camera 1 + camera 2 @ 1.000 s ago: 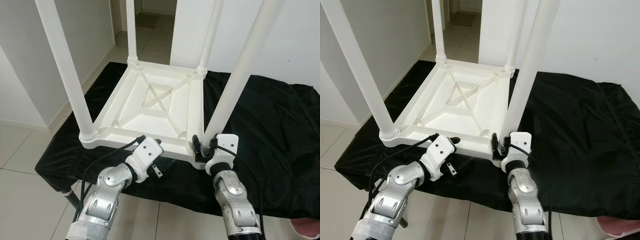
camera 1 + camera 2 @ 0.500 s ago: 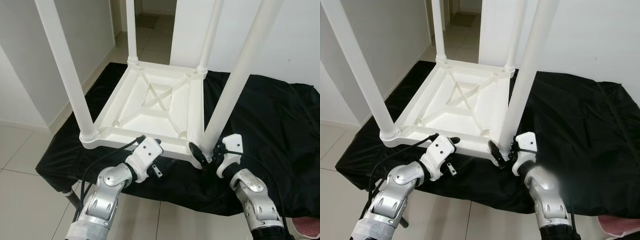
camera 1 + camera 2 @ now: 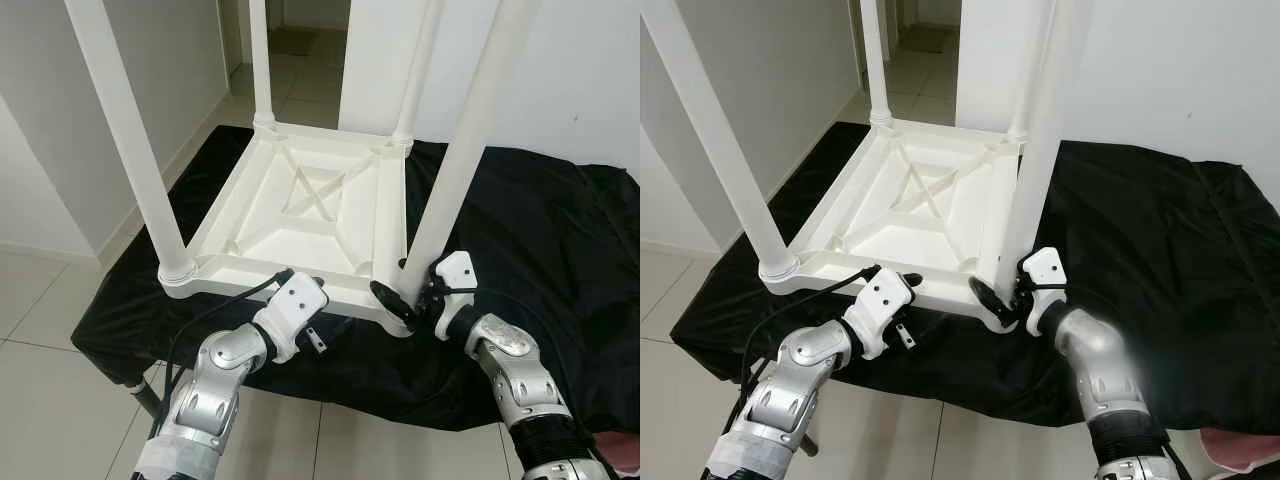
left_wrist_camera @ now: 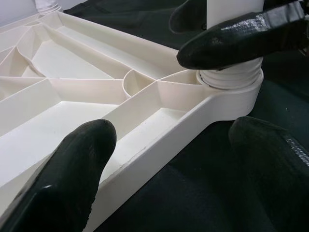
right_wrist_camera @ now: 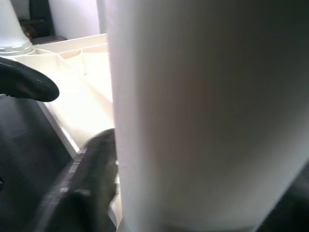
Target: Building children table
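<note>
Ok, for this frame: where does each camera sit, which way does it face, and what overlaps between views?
Left eye, right eye: on the head, looking down at the upturned table on a black cloth; both arms show.
Left wrist: along the left gripper, facing the table rim and the near right leg, where the right gripper's fingers close.
Right wrist: pressed against that leg.
Shared: the leg.

- The children's table (image 3: 310, 215) lay upside down on the cloth (image 3: 540, 240) covering the surface, its four legs pointing up.
- The left gripper (image 3: 318, 300) sat at the table's near edge.
- The right gripper (image 3: 405, 298) stood at the near right leg (image 3: 455, 170), jaws around its base.
- The floor (image 3: 40, 330) lay to the left.
</note>
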You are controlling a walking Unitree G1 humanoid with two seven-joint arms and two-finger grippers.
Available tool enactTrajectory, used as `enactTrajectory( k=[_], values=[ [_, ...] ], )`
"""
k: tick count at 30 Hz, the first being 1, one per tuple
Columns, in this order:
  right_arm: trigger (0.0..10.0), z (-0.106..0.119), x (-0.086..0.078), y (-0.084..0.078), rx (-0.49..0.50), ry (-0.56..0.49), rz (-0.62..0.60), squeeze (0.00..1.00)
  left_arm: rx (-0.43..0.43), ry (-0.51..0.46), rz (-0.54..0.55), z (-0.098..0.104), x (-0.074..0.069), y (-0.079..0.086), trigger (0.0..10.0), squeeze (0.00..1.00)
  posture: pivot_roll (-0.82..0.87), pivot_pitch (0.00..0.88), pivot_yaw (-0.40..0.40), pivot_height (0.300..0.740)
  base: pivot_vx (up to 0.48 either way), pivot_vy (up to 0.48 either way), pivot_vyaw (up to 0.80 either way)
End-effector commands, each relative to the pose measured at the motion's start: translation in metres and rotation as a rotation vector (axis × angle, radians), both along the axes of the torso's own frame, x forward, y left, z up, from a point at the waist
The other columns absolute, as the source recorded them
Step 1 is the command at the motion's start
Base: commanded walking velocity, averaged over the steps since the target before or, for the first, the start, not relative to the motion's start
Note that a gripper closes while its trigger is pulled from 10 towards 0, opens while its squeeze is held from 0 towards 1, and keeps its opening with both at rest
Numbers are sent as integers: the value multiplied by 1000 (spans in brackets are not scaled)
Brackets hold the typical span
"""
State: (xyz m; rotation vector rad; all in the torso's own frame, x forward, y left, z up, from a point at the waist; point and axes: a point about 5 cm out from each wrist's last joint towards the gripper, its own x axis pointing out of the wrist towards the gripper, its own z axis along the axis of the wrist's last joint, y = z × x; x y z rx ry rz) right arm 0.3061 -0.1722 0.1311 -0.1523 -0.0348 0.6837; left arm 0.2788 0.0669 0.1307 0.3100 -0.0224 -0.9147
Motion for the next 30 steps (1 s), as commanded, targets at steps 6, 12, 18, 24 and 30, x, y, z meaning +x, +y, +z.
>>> enactTrajectory(
  k=[6, 12, 18, 24, 30],
  values=[
    [0, -2, 0, 3, 3, 10, 54, 0, -11, -35, 126, 0, 4, 5, 10000, 0, -11, 0, 4, 740, 0, 0, 0],
    [0, -5, -1, 1, 20, 22, 53, 0, -8, -33, 121, -1, 4, 4, 10000, 0, -17, 0, 9, 740, 0, 0, 0],
    [10000, -9, 0, -1, -16, 39, -32, 0, -7, -31, 112, -2, 3, 3, 10000, 0, -22, 0, 1, 740, 0, 0, 0],
    [10000, -13, -4, 6, 0, 40, -103, 0, -8, -26, 112, -4, 2, 1, 10000, 0, -21, 0, -5, 740, 0, 0, 0],
    [10000, -14, -11, 10, 46, 17, -213, 0, -8, -21, 115, -6, 1, 2, 10000, 0, -20, 0, -17, 740, 0, 0, 0]
  ],
)
